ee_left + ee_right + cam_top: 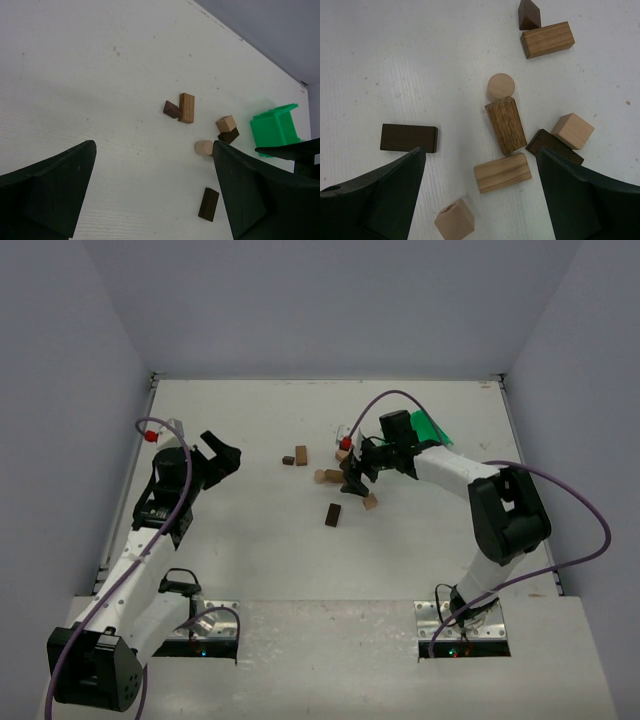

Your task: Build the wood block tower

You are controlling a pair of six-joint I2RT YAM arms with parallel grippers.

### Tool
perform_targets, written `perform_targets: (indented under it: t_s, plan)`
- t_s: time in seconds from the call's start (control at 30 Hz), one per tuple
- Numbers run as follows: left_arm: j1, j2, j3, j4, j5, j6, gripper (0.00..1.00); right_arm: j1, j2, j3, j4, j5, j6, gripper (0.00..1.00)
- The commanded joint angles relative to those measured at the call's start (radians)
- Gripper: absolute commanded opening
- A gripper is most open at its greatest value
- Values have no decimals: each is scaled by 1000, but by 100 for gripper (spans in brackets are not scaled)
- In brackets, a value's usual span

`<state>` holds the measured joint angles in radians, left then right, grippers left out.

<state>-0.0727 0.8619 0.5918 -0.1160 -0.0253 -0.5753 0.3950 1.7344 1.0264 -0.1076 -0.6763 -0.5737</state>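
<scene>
No tower stands; the wooden blocks lie scattered mid-table. In the right wrist view I see a dark brown flat piece [409, 138], a tan cylinder [500, 86], a brown rectangular block [505, 124], a light rectangular block [502, 172], a light cube [454, 218], and another light cube [572, 131] touching a dark block [554, 147]. My right gripper [480, 200] is open and hovers above the light rectangular block, empty; in the top view it [355, 480] is over the cluster. My left gripper [222, 455] is open and empty, to the left of the blocks.
A tan rectangular block [301, 455] and a dark wedge [288, 460] lie together left of the cluster. The dark flat piece [333, 515] lies nearer the arms. A green plastic bin [430, 428] sits behind the right gripper. Walls enclose the table [250, 560].
</scene>
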Motion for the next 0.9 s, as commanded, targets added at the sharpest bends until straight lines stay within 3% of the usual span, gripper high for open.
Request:
perform_targets:
  t_s: [0.0,0.27,0.87]
  plan:
    - [-1,-10,-8,54,4,16,100,2,-10,32,8,-6,-20,89]
    - [-1,27,-17,81,42,11,100,22,61,86,-24,9,-80,83]
    - [-1,71,-7,91,34,14,100,47,256,256,-99,43,-98,79]
